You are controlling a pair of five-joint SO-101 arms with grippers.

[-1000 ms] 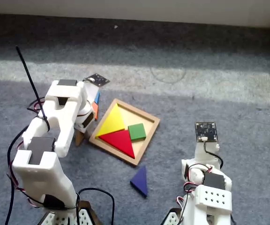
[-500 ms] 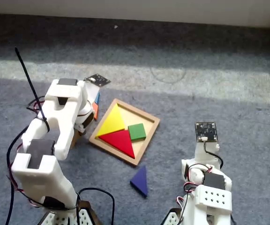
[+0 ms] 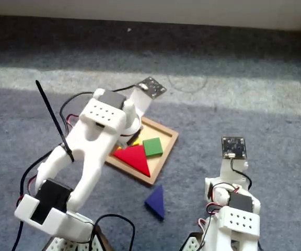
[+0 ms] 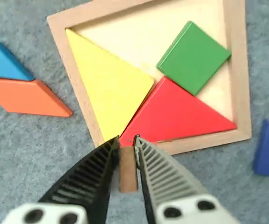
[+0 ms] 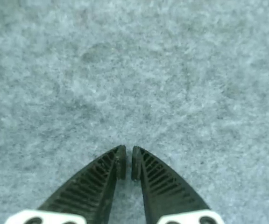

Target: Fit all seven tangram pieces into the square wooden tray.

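The square wooden tray [image 4: 239, 70] holds a yellow triangle [image 4: 109, 88], a red triangle [image 4: 176, 114] and a green square [image 4: 194, 57]. My left gripper [image 4: 126, 140] hangs over the tray's corner, shut on a thin brown piece [image 4: 128, 172] seen edge-on. On the carpet beside the tray lie an orange parallelogram [image 4: 27, 97] and a light blue triangle [image 4: 6, 65]. A dark blue triangle [image 3: 156, 202] lies on the carpet in front of the tray [image 3: 164, 159]. My right gripper [image 5: 125, 163] is shut with nothing in it, above bare carpet.
The left arm [image 3: 101, 130] reaches across the tray's left side and covers the pieces beside it in the high view. The right arm [image 3: 233, 209] stands at the front right. Grey carpet stretches open behind and to the right of the tray.
The left arm has swung right from beside the tray to over its left corner, bringing the brown piece along. The right arm has stayed put.
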